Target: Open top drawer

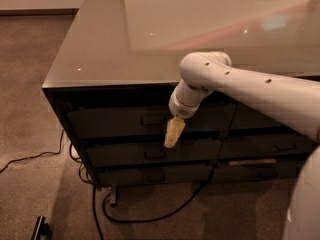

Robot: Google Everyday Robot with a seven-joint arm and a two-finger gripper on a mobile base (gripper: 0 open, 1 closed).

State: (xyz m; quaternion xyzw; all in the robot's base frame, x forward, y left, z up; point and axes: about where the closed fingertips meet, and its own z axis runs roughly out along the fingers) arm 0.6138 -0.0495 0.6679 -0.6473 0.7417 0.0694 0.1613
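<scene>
Pincer (173, 133) hangs before top drawer (100, 123); handle (152, 120) just up-left of it (long axis horizontal). Opening: cannot tell.

Gripper (172, 134) pale yellow, hanging before the dark grey-black top drawer (112, 121); arm (260, 91) white. Cabinet top (110, 44) glossy grey-brown with a pinkish streak of reflection. Carpet (30, 109) speckled brown; cable (150, 218) black.
</scene>
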